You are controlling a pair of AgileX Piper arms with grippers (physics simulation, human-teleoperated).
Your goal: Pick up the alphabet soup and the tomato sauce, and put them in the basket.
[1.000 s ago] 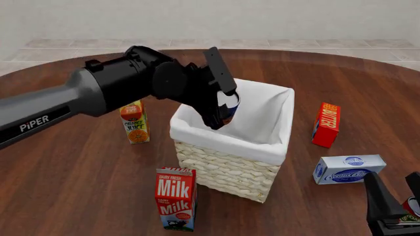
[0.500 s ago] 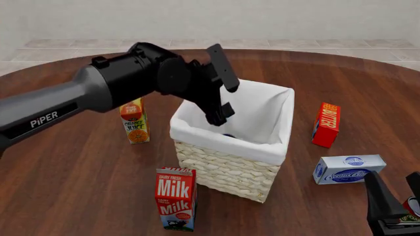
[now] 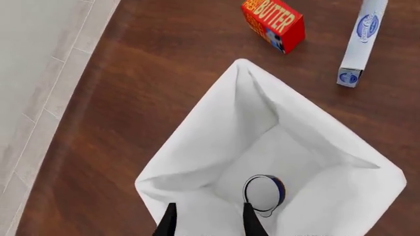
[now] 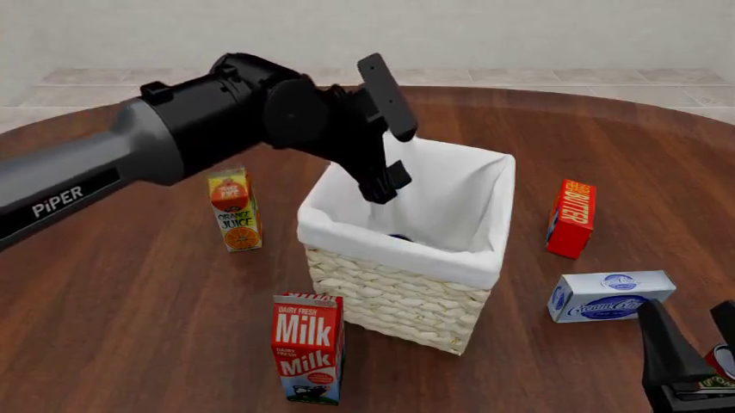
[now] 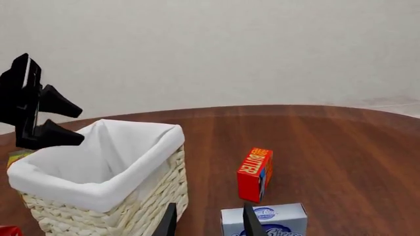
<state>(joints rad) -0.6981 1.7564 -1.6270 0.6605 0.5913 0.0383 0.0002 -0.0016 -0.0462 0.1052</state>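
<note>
A round dark wooden table (image 4: 138, 284) holds a pale wicker basket (image 4: 397, 297) with a white cloth liner, standing near the middle. The left arm reaches in from the left, and its tool (image 4: 388, 129) hangs over the basket's near-left part with its fingers spread apart and nothing between them. In the left wrist view the soup (image 3: 264, 191) stands upright on the liner at the bottom of the basket, its pale top facing up and a strip of blue label showing at the side; the two dark fingertips (image 3: 253, 223) of that tool sit at the edge of the picture, apart from the can. In the front view only a dark sliver of the can shows above the basket's near rim. The right tool (image 4: 689, 361) sits low at the near-right corner of the table, and a bit of red and green label, the sauce (image 4: 720, 368), shows between its fingers; whether they grip it cannot be told. Left of the basket stands an orange juice carton (image 4: 234, 209), in front of it a milk carton (image 4: 308, 348). To the right a red butter box (image 4: 571, 218) lies on its side, and nearer lies a white and blue box (image 4: 608, 295).
</note>
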